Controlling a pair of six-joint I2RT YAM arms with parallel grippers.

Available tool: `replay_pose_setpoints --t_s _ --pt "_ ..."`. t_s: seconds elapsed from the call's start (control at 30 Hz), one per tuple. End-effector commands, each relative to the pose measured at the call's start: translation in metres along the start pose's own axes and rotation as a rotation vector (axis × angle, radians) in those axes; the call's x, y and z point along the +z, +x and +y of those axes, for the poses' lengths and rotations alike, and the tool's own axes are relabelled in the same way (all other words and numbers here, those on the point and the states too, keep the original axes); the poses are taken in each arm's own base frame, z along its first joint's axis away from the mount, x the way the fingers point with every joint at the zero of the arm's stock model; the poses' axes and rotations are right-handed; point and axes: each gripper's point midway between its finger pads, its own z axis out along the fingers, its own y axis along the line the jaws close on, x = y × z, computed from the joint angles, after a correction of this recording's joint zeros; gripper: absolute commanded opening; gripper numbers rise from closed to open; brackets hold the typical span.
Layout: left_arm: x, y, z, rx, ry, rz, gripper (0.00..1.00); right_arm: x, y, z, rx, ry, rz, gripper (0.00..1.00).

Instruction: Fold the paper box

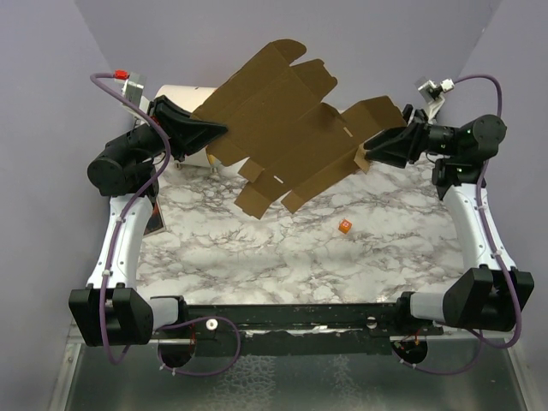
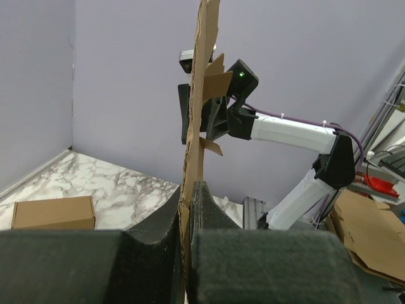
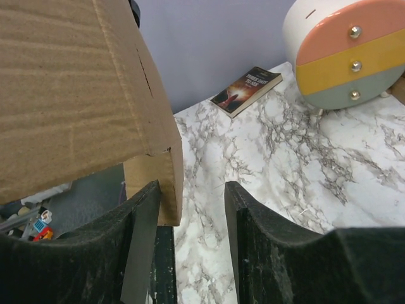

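Paper box [image 1: 291, 128] is an unfolded flat brown sheet with flaps and slots, held up in the air over the far half of the marble counter [image 1: 282, 257], tilted, not touching it

Left pincer [image 2: 190, 215] is clamped tight on the sheet's left edge; in the left wrist view the cardboard runs edge-on straight up between the two fingers

Right pincer [image 3: 193, 202] sits at the sheet's right edge with its jaws apart, bare counter visible through the gap. A corner flap lies against the inner side of one finger [image 3: 142, 209] and the other finger is clear of it, so nothing is pinched

Small orange cube [image 1: 344, 226] on the counter below the sheet, nearer the right arm

Closed brown carton [image 2: 54, 212] lies flat on the counter at the back

Book [image 3: 247, 90] lies by the wall, with a round white container [image 3: 345, 54] with peach, yellow and grey-green bands near it
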Motion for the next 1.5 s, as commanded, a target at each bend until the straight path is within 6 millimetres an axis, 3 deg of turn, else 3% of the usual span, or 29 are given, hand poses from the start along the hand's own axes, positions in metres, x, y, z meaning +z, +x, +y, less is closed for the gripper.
replay_pose_setpoints --t_s 0.0,0.23,0.37,0.73,0.97,1.0,1.07,1.13,1.27,1.4,1.47 --pt "0.001 -0.007 -0.008 0.037 0.018 -0.027 0.0 0.006 0.006 0.007 -0.004 -0.021 0.005 0.46" --pt "0.0 -0.008 -0.008 0.035 0.023 -0.033 0.0 0.012 0.01 0.009 0.015 -0.035 0.008 0.44" --pt "0.0 -0.008 -0.008 0.037 0.024 -0.035 0.0 0.013 0.01 0.009 0.02 -0.039 0.007 0.38" --pt "-0.001 -0.006 -0.006 0.024 0.024 -0.043 0.0 0.014 0.013 0.014 0.017 -0.045 0.007 0.01" --pt "-0.003 -0.002 -0.003 0.01 0.022 -0.05 0.0 0.013 0.017 0.019 0.02 -0.045 0.001 0.01" --pt "-0.003 -0.001 -0.003 0.009 0.024 -0.05 0.0 0.013 0.017 0.02 0.02 -0.044 -0.001 0.05" --pt "-0.003 0.0 -0.004 0.003 0.032 -0.054 0.0 0.013 0.016 0.02 0.023 -0.041 -0.008 0.24" --pt "-0.004 0.0 -0.006 -0.003 0.04 -0.06 0.0 0.014 0.015 0.02 0.034 -0.04 -0.013 0.29" --pt "-0.005 0.002 -0.006 -0.012 0.051 -0.071 0.0 0.014 0.014 0.019 0.039 -0.039 -0.019 0.25" --pt "-0.005 0.003 -0.005 -0.021 0.054 -0.075 0.0 0.014 0.015 0.019 0.048 -0.038 -0.019 0.14" --pt "-0.005 0.003 -0.004 -0.023 0.054 -0.078 0.0 0.014 0.015 0.018 0.051 -0.038 -0.019 0.03"
